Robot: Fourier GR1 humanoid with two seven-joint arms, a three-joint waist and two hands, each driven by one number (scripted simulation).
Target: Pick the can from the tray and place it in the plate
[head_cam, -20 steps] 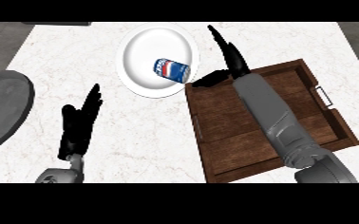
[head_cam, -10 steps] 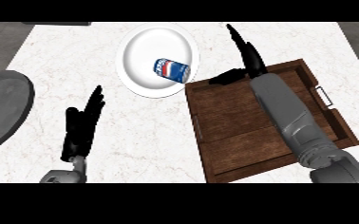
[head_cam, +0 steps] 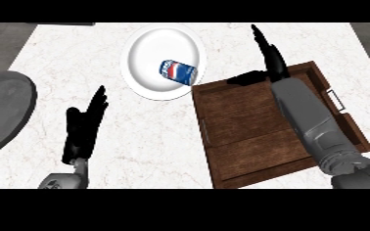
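We see the right hand (head_cam: 274,64) released and holding nothing. Its fingers are straight and point away from us, and its thumb is stuck out to the left. It hangs over the far rim of the tray (head_cam: 242,127), with the grey forearm running back across the tray's right half. The tray is dark wood with a low wall, and we see nothing lying on the bare part of its floor.

The can (head_cam: 177,72), blue with red and white, is off the tray. It lies on its side in the white plate (head_cam: 145,41), on the side of the plate nearest the tray. The plate sits just beside the tray's far left corner; we cannot tell whether the two touch.

Well to the left of the tray, the left hand (head_cam: 81,127) rests open, fingers up, above the white marbled tabletop (head_cam: 65,54). Farther from the tray, a grey rounded thing (head_cam: 13,105) shows at the left edge.
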